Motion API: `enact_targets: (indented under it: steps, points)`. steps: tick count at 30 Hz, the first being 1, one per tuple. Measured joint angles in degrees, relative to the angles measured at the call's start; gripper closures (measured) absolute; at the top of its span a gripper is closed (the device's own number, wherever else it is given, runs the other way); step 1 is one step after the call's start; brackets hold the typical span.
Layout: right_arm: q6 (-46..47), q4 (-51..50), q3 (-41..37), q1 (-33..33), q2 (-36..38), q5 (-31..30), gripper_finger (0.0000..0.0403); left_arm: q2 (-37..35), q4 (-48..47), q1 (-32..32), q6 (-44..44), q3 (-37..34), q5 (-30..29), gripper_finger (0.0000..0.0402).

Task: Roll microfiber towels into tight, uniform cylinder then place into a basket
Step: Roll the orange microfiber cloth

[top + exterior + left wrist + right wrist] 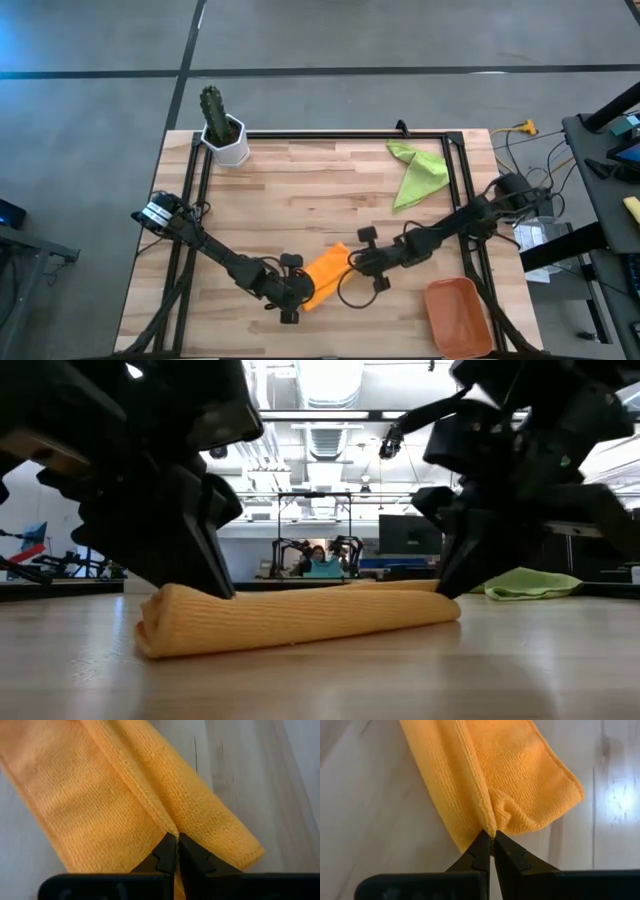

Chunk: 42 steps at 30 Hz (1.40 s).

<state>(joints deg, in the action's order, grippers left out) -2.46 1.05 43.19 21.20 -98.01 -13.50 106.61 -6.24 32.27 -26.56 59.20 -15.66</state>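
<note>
The orange microfiber towel point(326, 274) lies on the table as a long folded strip, slanting between my two grippers; in the low view the towel point(300, 616) rests flat on the wood. My left gripper point(297, 292) is shut on its near left end and my right gripper point(355, 262) is shut on its far right end. A lime green towel point(418, 172) lies crumpled at the table's far right. The terracotta basket point(458, 316) stands at the near right corner. My left gripper pinches a raised lengthwise fold point(168, 827) on top of the orange towel between its two shut fingers, close to the strip's near left end. The fingers slant down onto it. The towel lies on the table, slack. My right gripper pinches a gathered fold point(489, 827) of the orange towel between its two shut fingers, close to the strip's other end, where the cloth puckers. The fingers slant down from the table's right. The towel stays on the table.
A white pot with a cactus point(224, 132) stands at the far left corner. A black frame point(330, 134) runs along the table's far edge and sides. Bare wood lies between the orange towel and the green one.
</note>
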Motion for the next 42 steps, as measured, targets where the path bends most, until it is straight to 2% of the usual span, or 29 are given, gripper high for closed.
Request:
enact_targets:
  steps: [7,15,19,24,29,32,36,39,42]
  points:
    - [-0.7,2.2,0.0,-3.6,-1.9,0.8,0.0394,0.2,0.1,0.5,-1.4,-0.5,-0.4,0.0401]
    - [-8.2,7.9,0.0,-3.9,-5.1,0.9,0.0382,0.2,-0.1,1.9,-1.2,-0.6,0.0,0.0402]
    - [-10.7,8.5,-0.1,-4.0,-5.0,2.3,0.034,0.2,0.0,2.2,-1.2,-0.7,0.4,0.0402]
    - [-12.7,8.0,-0.3,-3.9,-3.8,2.8,0.0269,0.4,0.0,2.4,-1.2,-0.8,1.3,0.0402]
    - [-16.2,6.7,-0.5,-3.4,-1.3,2.1,0.0214,1.8,0.5,2.7,-1.0,-0.8,9.0,0.0402]
    - [-17.8,5.4,-0.1,-1.9,0.8,-0.8,0.0198,2.3,0.5,2.8,0.1,-0.8,10.7,0.0401]
    - [-18.6,3.5,-0.1,1.9,3.2,-2.8,0.0198,2.1,0.3,3.1,0.2,-0.9,10.6,0.0402]
    - [-18.0,2.5,0.0,6.8,4.7,-5.7,0.0205,2.0,-0.3,3.3,0.4,-0.9,10.6,0.0402]
    - [-18.3,2.5,0.2,13.4,5.0,-11.3,0.0212,1.9,-0.6,3.6,1.8,-1.1,11.0,0.0401]
